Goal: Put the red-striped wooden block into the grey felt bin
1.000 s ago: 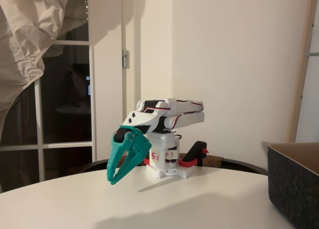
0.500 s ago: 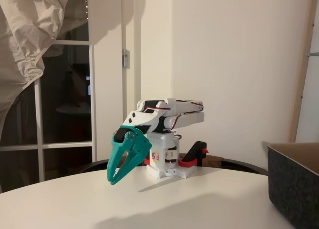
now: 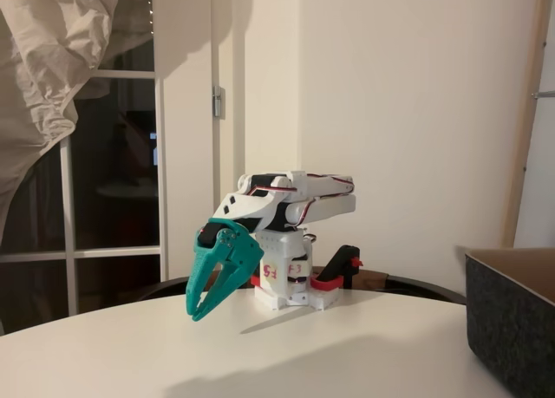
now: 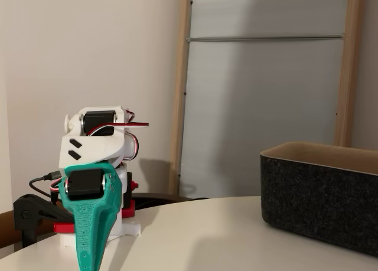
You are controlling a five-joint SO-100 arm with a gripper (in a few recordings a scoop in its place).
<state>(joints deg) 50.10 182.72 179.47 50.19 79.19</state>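
The white arm (image 3: 290,199) sits folded low over its base at the far side of the round white counter (image 3: 286,355). Its teal hand (image 3: 201,309) droops down and to the left in one fixed view, the tips hanging just above the counter top. There the two fingers (image 3: 227,272) are shut, with their tips together, and nothing is held.

In the other fixed view the hand (image 4: 87,265) is seen edge-on, pointing straight down at the lower left of the picture, so the closed fingertips cannot be judged from that side.

The grey felt bin (image 3: 512,316) stands at the right edge of the counter, well apart from the arm. One fixed view shows its dark wall and a strip of tan inside. The other shows the bin (image 4: 322,197) at the right as a broad charcoal box with a pale tan rim.

A black and red clamp (image 3: 336,272) sits just right of the arm's base. A window (image 3: 113,164) with crumpled pale cloth (image 3: 52,60) over it fills the far left.
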